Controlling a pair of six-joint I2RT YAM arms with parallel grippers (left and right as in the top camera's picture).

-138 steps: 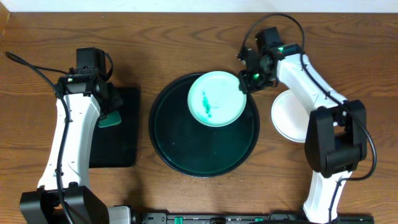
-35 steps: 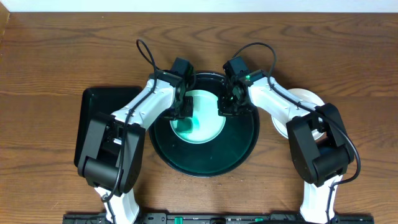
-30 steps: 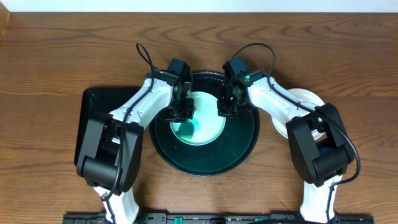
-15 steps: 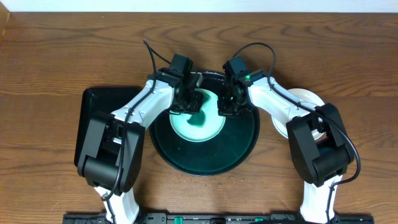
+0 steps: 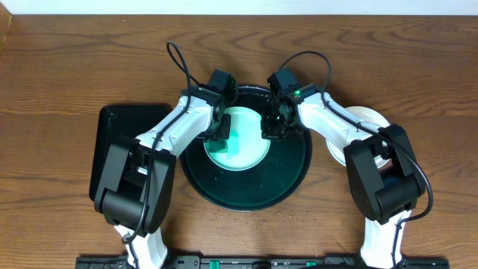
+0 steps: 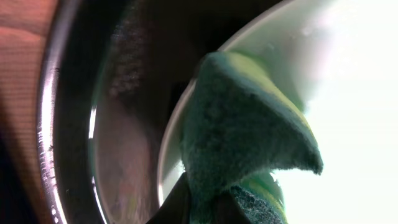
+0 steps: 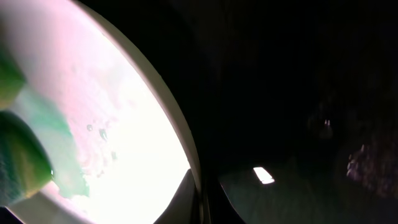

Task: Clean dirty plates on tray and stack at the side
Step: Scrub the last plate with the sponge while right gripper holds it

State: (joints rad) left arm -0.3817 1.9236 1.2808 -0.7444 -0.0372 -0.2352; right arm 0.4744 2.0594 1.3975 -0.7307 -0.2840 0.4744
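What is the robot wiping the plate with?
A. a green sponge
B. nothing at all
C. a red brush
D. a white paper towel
A: the left wrist view shows a green sponge pressed against the pale plate, which sits on the dark tray.

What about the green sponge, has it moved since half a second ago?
Yes. The sponge slid from the plate middle toward its lower-left rim in the overhead view, judged against the still tray.
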